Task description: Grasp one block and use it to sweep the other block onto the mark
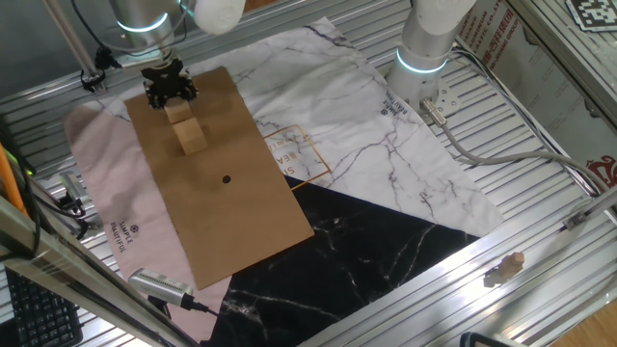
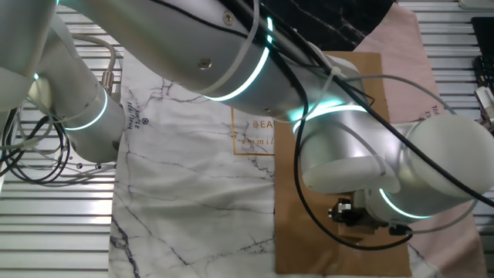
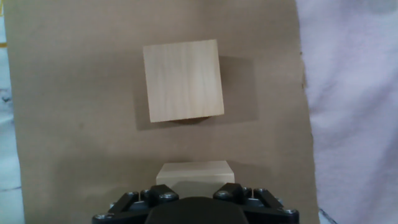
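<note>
1. Pale wood, both blocks: plain cubes w/ smooth sawn faces, so prob. light, stiff, not fragile, a bit slick on the brown kraft sheet (image 1: 253, 226). Expect them to slide easily, not tip, if pushed low.
2. Landmark = black dot mark (image 1: 227, 178), mid-sheet. Fixed view, L to R: gripper (image 1: 170, 90) up-left of the dot near the sheet's far end, held block (image 1: 177, 113) right under it, free block (image 1: 192, 136) next, a clear gap away, betw. held block & dot.
3. Jaws: closed on the held block, from the hand view; only its top edge shows at the fingers (image 3: 166, 196). Grip looks to be on opposite flat sides.
4. Free block sits well short of the dot, roughly in line w/ it.
5. Judgement: keep a firm flat-face hold, push square-on; an off-centre shove would prob. spin the free block off line.
</note>
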{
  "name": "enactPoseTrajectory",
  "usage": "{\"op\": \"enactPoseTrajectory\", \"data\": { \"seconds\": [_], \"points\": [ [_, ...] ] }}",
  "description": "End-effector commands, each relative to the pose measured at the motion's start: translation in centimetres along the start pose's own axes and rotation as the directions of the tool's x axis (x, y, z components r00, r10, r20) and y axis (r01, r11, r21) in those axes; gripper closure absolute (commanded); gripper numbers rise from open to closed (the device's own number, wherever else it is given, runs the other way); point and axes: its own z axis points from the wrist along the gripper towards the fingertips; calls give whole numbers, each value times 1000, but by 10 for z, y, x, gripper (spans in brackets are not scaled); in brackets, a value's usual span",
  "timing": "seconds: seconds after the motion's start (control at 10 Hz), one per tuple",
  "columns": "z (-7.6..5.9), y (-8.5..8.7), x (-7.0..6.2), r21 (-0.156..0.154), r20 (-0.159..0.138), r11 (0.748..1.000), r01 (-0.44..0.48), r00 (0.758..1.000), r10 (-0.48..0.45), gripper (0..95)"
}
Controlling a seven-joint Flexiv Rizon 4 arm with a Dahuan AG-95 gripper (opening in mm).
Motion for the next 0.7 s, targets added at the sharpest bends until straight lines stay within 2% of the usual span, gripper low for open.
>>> {"op": "enactPoseTrajectory", "data": {
  "seconds": [0.1, 0.7],
  "points": [
    [-1, 0, -3, 1, 1, 1000, -5, 1000, 5, 950],
    [1, 1, -12, 2, 10, 1000, -9, 1000, 9, 950]
  ]
}}
